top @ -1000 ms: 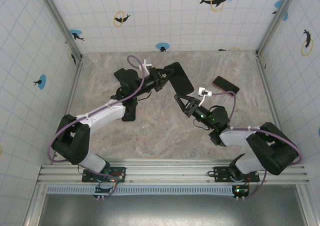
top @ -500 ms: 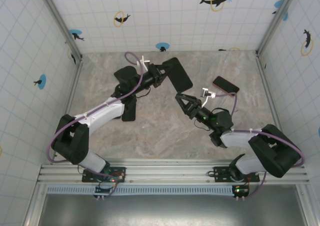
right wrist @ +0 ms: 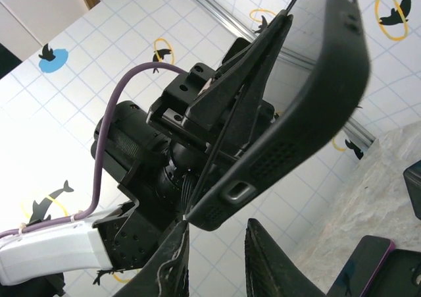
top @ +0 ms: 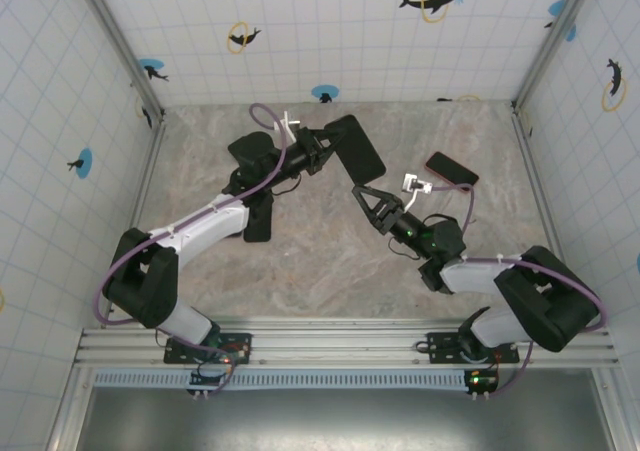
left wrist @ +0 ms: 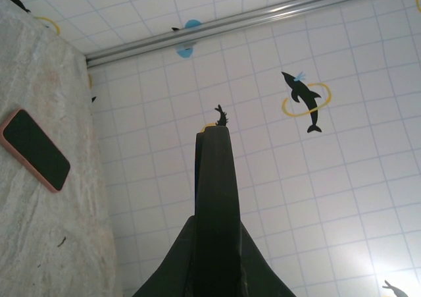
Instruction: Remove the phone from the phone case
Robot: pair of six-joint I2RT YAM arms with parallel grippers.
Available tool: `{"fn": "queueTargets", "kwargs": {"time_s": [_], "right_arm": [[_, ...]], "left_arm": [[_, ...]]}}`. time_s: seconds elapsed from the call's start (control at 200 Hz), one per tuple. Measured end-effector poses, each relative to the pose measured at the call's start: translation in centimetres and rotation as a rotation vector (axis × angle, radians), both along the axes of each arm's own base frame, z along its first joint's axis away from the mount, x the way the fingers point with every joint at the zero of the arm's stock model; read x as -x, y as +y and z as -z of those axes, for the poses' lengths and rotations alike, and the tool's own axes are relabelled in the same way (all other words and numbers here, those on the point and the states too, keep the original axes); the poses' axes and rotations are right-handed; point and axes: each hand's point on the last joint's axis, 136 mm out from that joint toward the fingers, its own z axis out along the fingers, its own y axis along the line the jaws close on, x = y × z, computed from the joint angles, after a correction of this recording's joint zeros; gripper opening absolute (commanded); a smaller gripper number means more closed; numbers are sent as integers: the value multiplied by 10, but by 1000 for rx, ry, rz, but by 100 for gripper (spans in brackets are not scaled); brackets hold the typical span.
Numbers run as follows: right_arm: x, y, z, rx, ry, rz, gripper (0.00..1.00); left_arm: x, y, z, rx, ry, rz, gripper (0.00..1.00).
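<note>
My left gripper (top: 322, 152) is shut on the black phone case (top: 358, 148) and holds it raised above the table. The case stands edge-on between the left fingers (left wrist: 214, 198). In the right wrist view the black phone case (right wrist: 309, 106) slants across, its port end lowest. A thin dark panel (right wrist: 247, 93) lies against its inner side, meeting it at the lower corner. My right gripper (top: 366, 195) (right wrist: 214, 247) is open just under that corner. Its left fingertip (right wrist: 179, 234) almost touches the corner, and nothing sits between the fingers.
A pink-cased phone (top: 452, 168) (left wrist: 36, 149) lies on the marble table toward the right wall. A purple-edged dark phone (right wrist: 360, 263) lies on the table at the lower right of the right wrist view. Tiled walls close in the table.
The left gripper has lifted and tilted the case slightly up and left. The right gripper has risen toward the case's lower corner and stays open.
</note>
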Motion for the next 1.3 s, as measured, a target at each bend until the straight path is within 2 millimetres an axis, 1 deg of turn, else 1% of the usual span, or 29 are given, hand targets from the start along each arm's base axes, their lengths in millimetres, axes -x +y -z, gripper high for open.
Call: {"fn": "queueTargets", "kwargs": {"time_s": [0.245, 0.375, 0.571, 0.776, 0.901, 1.046, 1.076, 1.176, 1.241, 1.301], "right_arm": [[0, -1, 0, 1, -1, -10, 29], [1, 0, -2, 1, -12, -17, 30], [-1, -2, -2, -6, -4, -7, 27], [-3, -4, -3, -10, 1, -5, 19], [-2, -3, -2, -5, -4, -6, 15], [-2, -2, -3, 6, -16, -8, 13], [-3, -1, -1, 19, -18, -5, 12], [-12, 0, 17, 83, 20, 23, 10], [-20, -3, 27, 115, 47, 48, 9], [-26, -7, 32, 127, 62, 67, 10]], "left_arm": [[0, 0, 0, 0, 0, 2, 4], [1, -1, 1, -1, 1, 7, 4], [-1, -2, 5, -7, 9, 8, 3], [1, -4, 5, -7, 9, 13, 3], [1, -4, 4, -6, 7, 13, 2], [-1, -3, 1, -2, 3, 3, 1], [-2, -3, 1, 0, 4, -1, 0], [2, -7, -2, 6, 3, 17, 0], [6, -10, -3, 8, 3, 33, 0], [9, -13, -4, 10, 6, 45, 0]]}}
